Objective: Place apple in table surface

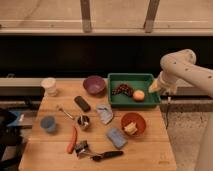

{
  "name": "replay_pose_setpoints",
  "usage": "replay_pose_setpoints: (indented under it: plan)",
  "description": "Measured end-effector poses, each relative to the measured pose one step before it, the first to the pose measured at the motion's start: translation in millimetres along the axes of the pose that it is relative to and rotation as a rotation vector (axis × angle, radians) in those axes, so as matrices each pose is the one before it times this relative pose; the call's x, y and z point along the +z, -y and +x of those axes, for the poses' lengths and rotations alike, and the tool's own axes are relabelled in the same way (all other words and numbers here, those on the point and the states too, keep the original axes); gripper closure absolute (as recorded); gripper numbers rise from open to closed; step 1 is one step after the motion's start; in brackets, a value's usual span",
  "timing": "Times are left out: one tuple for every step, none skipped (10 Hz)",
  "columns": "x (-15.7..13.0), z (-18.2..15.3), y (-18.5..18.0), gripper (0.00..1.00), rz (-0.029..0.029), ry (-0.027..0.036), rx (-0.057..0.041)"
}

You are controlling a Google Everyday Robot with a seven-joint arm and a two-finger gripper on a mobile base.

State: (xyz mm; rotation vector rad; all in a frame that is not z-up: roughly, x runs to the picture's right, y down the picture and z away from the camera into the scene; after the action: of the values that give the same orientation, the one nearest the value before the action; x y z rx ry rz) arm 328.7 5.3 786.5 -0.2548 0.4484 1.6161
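Apple (138, 95) sits in right half of the green tray (130, 76), w/ dark grape-like cluster (122, 90) just beside it at its 9 o'clock; it's round, so no long axis or pointing dir to speak of. Gripper (156, 87) hangs just off tray's right edge, jaws spread w/ nothing btwn them, apple near at my approx 8 o'clock. Next move, I'd judge: short reach to 8 o'clock over the rim, then carry to bare table surface (152, 147).

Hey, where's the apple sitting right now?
In the camera view, the apple lies in the green tray at the far right of the table surface, just right of the dark grape cluster. The hand hangs just past the tray's right edge.
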Motion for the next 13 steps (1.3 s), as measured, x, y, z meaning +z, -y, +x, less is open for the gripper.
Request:
replay_pose_setpoints:
  plan:
    - [-3.27, -10.17, -13.45, 0.2, -0.02574, 0.01427, -0.03409]
    - [0.12, -8.3, -11.56, 0.2, -0.05067, -0.00187, -0.02451]
    - [2.69, -4.66, -1.32, 0.2, -0.07857, -0.02081, 0.00017]
    - [2.7, -0.79, -0.47, 0.2, -0.08574, -0.02408, -0.00088]
    - [-0.23, 1.26, 3.87, 0.2, -0.09696, -0.02349, -0.00509]
    - [-3.12, 0.43, 4.05, 0.2, -0.1017, -0.00621, -0.01366]
    - [-1.97, -1.26, -0.66, 0.2, -0.06188, 0.00228, -0.01665]
    - [-2.46, 0.62, 0.64, 0.2, -0.03834, 0.00148, -0.00883]
    - [1.07, 2.08, 2.29, 0.2, -0.00428, -0.00259, 0.00363]
    - [5.0, -0.19, -2.51, 0.2, 0.03424, -0.0008, -0.00648]
    - [4.78, -0.75, -3.92, 0.2, 0.0354, -0.00353, -0.00907]
    - [6.0, -0.45, -3.92, 0.2, 0.02936, -0.00474, -0.01326]
    - [4.67, 0.96, -1.46, 0.2, 0.02031, -0.00474, -0.00989]
